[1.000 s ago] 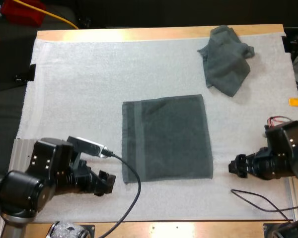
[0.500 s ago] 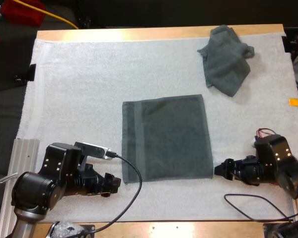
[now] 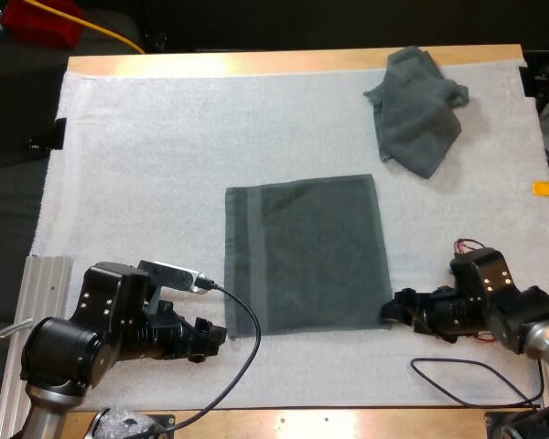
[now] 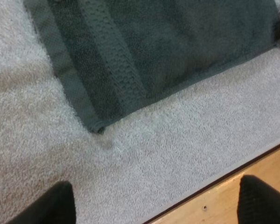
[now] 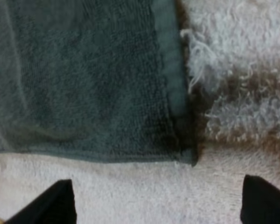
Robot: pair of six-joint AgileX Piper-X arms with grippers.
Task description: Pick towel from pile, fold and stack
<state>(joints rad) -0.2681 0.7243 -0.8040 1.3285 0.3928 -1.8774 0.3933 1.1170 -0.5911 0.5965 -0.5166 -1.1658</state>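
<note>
A dark grey-green towel [image 3: 306, 254] lies spread flat in the middle of the white mat. A crumpled towel [image 3: 414, 108] sits at the far right of the mat. My left gripper [image 3: 212, 337] is held well above the mat just left of the flat towel's near left corner [image 4: 97, 128], open with nothing between its fingers [image 4: 56, 200]. My right gripper [image 3: 391, 309] is open at the towel's near right corner [image 5: 189, 156], its fingers [image 5: 261, 198] apart on either side of that corner and not touching it.
The table's wooden front edge [image 4: 252, 163] runs close behind my left gripper. A black cable [image 3: 247, 338] loops above the mat by the towel's near left corner, and another [image 3: 476, 380] lies near the right arm.
My right gripper has come down and left to the towel's near right corner. My left gripper has stayed almost in place. Both towels lie as before.
</note>
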